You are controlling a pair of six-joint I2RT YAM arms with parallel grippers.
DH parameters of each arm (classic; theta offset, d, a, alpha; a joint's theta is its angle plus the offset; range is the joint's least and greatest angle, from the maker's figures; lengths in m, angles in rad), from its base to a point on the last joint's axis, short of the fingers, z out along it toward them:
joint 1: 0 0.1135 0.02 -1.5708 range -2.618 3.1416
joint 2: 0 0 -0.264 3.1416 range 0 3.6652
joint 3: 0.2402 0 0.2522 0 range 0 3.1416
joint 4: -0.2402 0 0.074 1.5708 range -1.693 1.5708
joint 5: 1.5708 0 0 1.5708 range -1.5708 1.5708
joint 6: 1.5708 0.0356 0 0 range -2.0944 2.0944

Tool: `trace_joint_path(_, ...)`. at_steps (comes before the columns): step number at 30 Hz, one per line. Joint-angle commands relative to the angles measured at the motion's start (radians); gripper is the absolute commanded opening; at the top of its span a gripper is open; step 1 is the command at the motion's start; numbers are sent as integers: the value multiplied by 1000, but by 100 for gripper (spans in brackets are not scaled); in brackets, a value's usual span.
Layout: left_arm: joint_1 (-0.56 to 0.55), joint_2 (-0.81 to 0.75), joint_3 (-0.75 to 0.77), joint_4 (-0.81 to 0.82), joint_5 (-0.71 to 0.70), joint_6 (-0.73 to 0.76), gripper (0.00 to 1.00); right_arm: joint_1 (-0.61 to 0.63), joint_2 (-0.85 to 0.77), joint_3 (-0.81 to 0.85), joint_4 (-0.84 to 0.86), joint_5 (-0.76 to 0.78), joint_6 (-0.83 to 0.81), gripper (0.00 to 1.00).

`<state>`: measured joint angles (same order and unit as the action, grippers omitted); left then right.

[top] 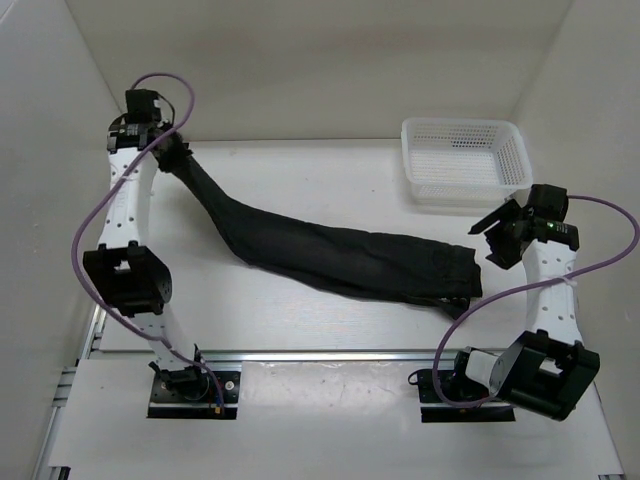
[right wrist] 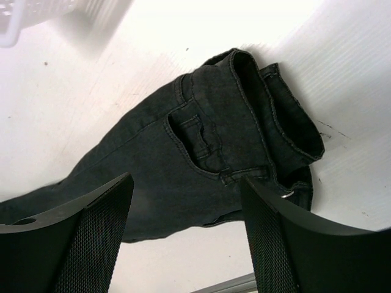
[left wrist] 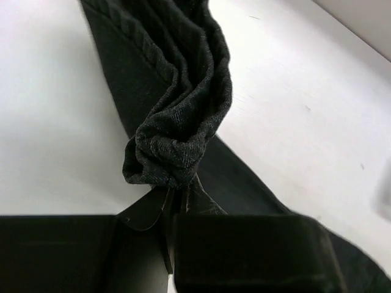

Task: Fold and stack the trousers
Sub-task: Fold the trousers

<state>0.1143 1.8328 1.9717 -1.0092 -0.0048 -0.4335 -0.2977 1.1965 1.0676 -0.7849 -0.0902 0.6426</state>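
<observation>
The trousers lie stretched from just in front of the basket out toward its far left, where the left gripper pinches the bunched leg ends, probably to carry them over for a fold, while the right gripper hovers with fingers spread above the waist end near the basket.
</observation>
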Motion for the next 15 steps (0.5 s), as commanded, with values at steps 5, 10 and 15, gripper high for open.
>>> trace_joint_path(5,-273,-92,-19,-2,-14,1,10,9,-86,17,-7,-42,-23,75)
trace_joint_path(10,-471,-141,-79,-2,-70,-76,10,9,-124,17,-34,-32,-32,75)
trace_joint_path(15,-695,-210,-337,8,-176,-215,10,9,-144,17,-43,-32,-32,75)
